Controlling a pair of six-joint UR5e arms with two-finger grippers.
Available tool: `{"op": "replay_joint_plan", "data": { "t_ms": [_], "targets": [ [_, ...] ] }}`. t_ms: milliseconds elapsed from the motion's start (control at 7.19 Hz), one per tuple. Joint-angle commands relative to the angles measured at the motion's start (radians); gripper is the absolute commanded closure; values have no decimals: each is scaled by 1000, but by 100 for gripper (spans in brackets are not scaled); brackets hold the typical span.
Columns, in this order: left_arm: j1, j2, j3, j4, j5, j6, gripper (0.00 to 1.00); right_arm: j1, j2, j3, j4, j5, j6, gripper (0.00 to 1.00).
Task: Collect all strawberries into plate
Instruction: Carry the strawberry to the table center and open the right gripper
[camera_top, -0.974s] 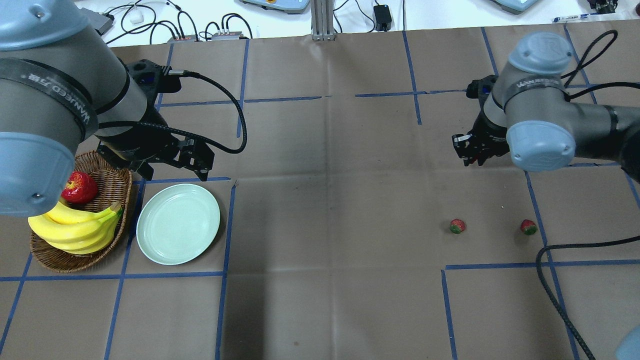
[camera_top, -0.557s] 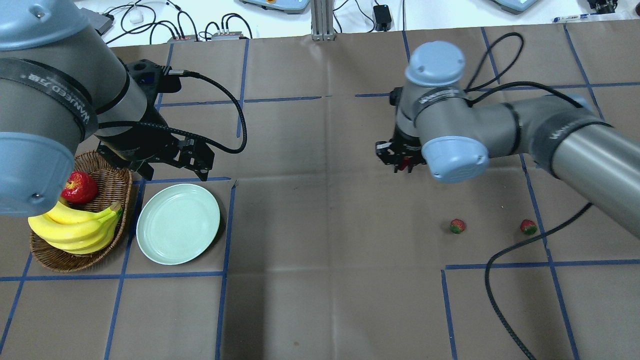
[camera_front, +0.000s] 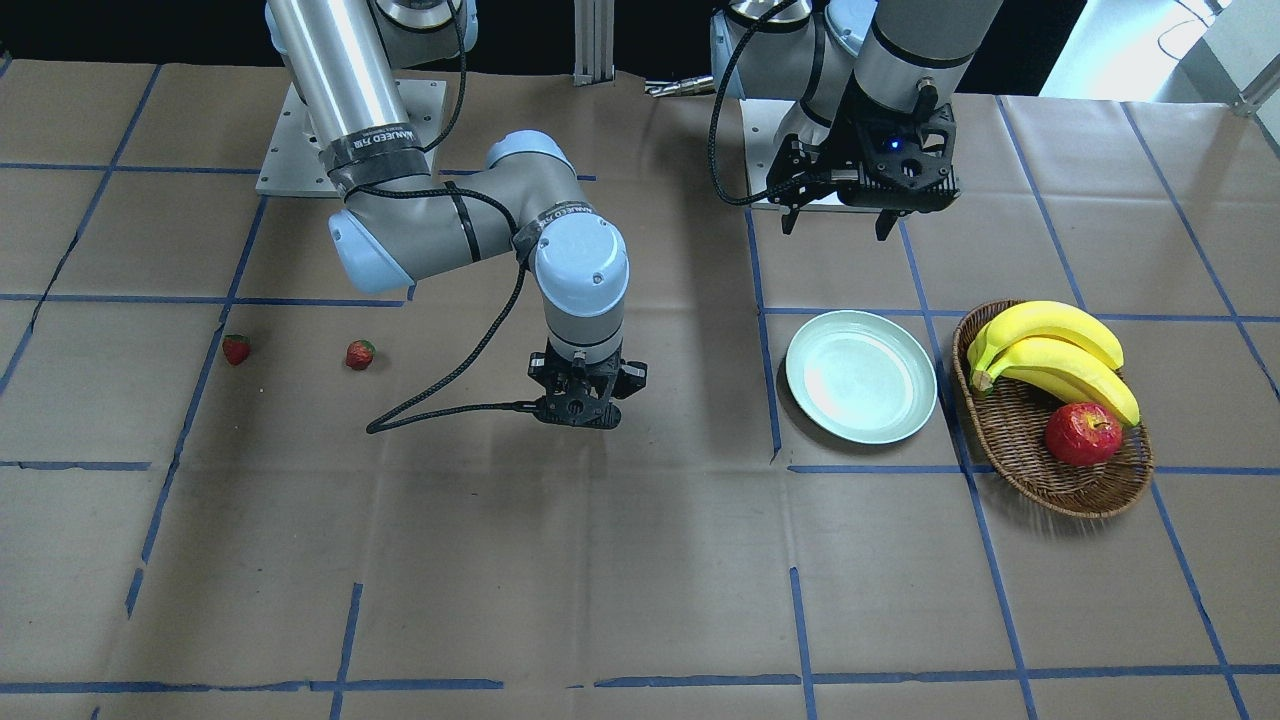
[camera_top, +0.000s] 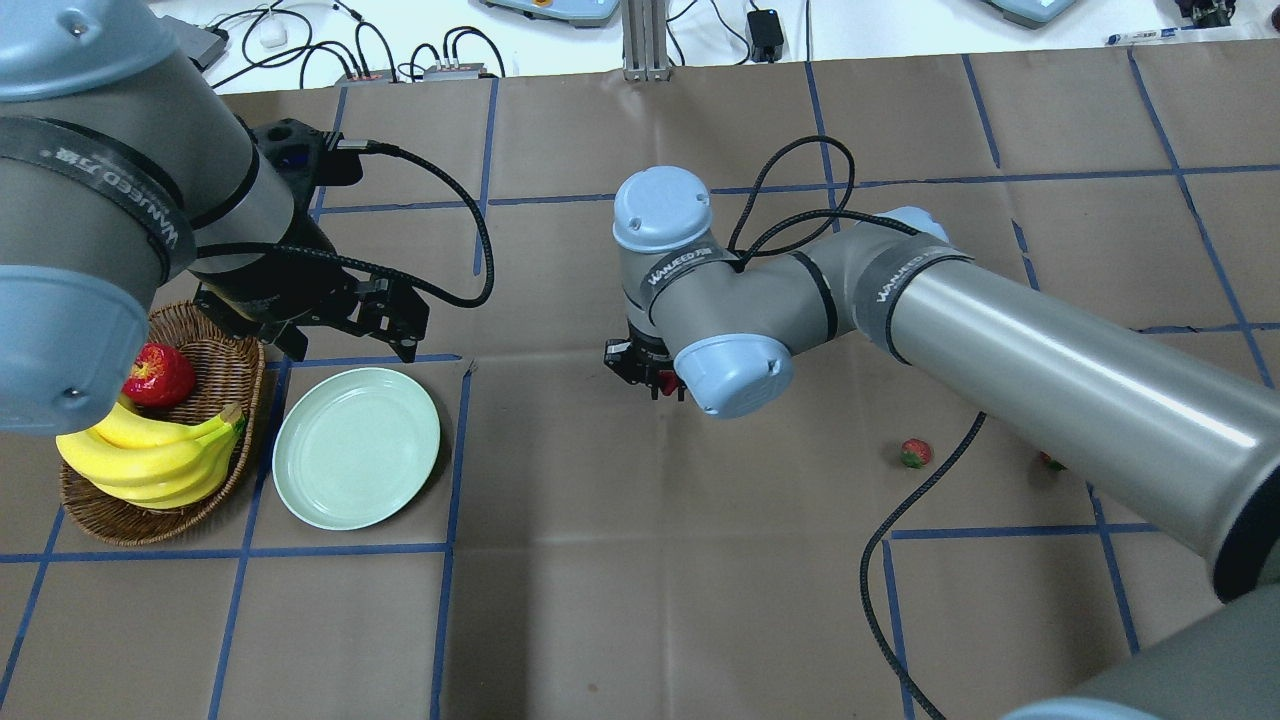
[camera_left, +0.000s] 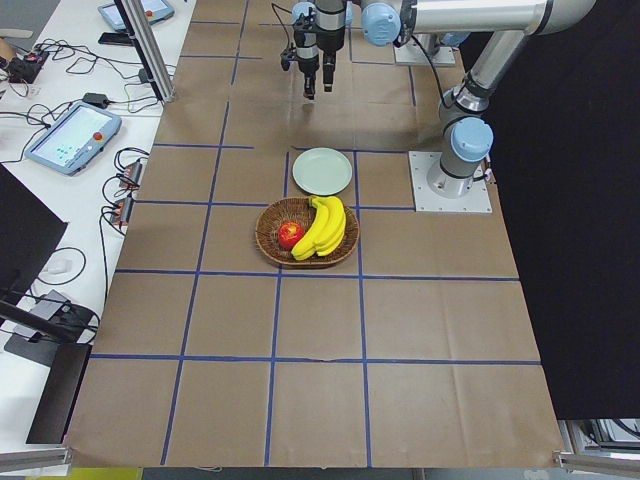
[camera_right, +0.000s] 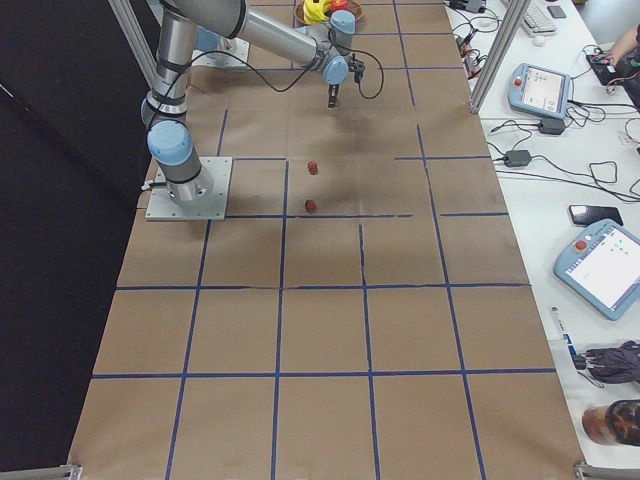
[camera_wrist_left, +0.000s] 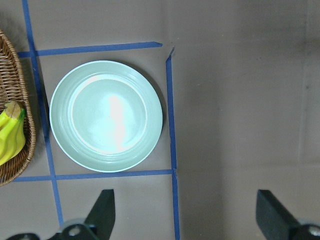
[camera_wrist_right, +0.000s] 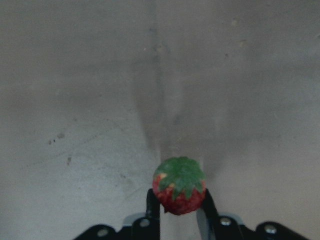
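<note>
Bench (camera_front: 640, 560) covered in brown paper and ruled into squares by blue tape, with both arms above it. The right arm reaches across toward the middle of the bench. The right pincer (camera_front: 580, 405) points straight down there, its two fingers closed on one strawberry (camera_wrist_right: 179, 186). In the right wrist view this fruit sits clamped between the fingertips, green leafy top toward the camera, with plain brown paper below it. The side views show the pincer and its load raised clear of the surface.

A second strawberry (camera_front: 360, 354) and a third strawberry (camera_front: 236, 349) lie on the bench on the robot's right side. They are near each other but not touching, and well apart from the plate (camera_front: 860, 376). In the overhead view the right arm partly hides the third one.

The plate, round, pale mint green and glossy, rests flat on the robot's left side. Just beside it is a brown wicker basket (camera_front: 1040, 480), with a blue tape line running between the two. The basket holds a bunch of yellow bananas (camera_front: 1050, 350) and a shiny red apple (camera_front: 1082, 433).

The left pincer (camera_front: 836, 222) is held high over the bench near the plate. Its fingers are spread wide and grip nothing. In the left wrist view the two dark fingertips frame the lower edge. The whole plate shows ahead of them, and the basket rim and a banana tip show at the left margin.
</note>
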Motion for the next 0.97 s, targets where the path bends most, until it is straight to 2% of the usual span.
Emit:
{"op": "replay_joint_plan", "data": {
  "t_ms": [0, 418, 557, 835],
  "targets": [
    [0, 1, 0, 0, 1, 0, 0, 6, 10, -1, -4, 17, 7, 3],
    [2, -1, 5, -1, 6, 2, 0, -22, -37, -8, 10, 14, 5, 0],
    [0, -2, 2, -1, 4, 2, 0, -30, -86, -7, 63, 11, -10, 0],
    [-3, -48, -1, 14, -3, -24, 0, -149, -279, -4, 288, -4, -111, 0]
  ]
}}
